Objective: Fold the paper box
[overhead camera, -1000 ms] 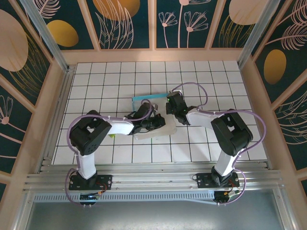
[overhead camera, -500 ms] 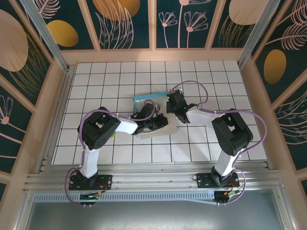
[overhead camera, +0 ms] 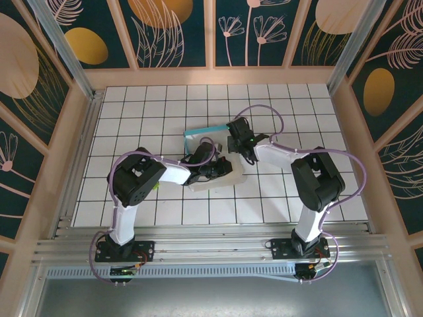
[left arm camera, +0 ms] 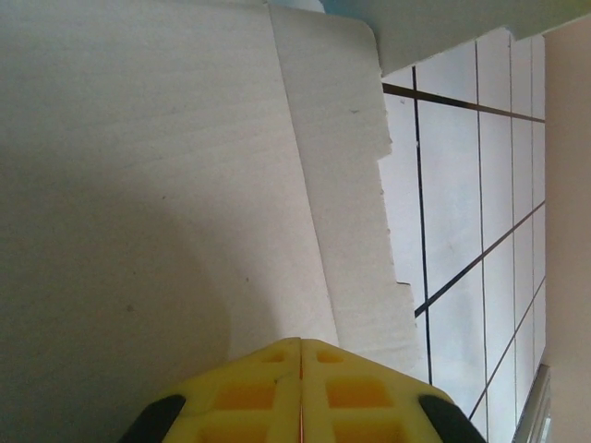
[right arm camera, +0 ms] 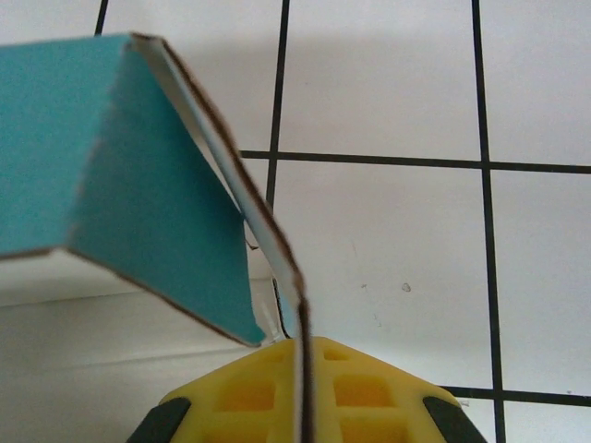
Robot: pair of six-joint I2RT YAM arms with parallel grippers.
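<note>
Matt, faintly ribbed cardboard paper box (left arm camera: 166,166); smooth yellow plastic fingers (left arm camera: 240,397)

Two robot arms meet over a paper box (overhead camera: 221,181) at the middle of a white tiled table (overhead camera: 132,105), seen from above. The left gripper (overhead camera: 221,170) is over the box's white inner face, which lies flat. The right gripper (overhead camera: 234,134) is at the right end of a turquoise flap (overhead camera: 198,134) raised along the box's far edge. Purple cables (overhead camera: 264,117) loop along both arms, and dark floral panels (overhead camera: 178,33) wall the table.
</note>
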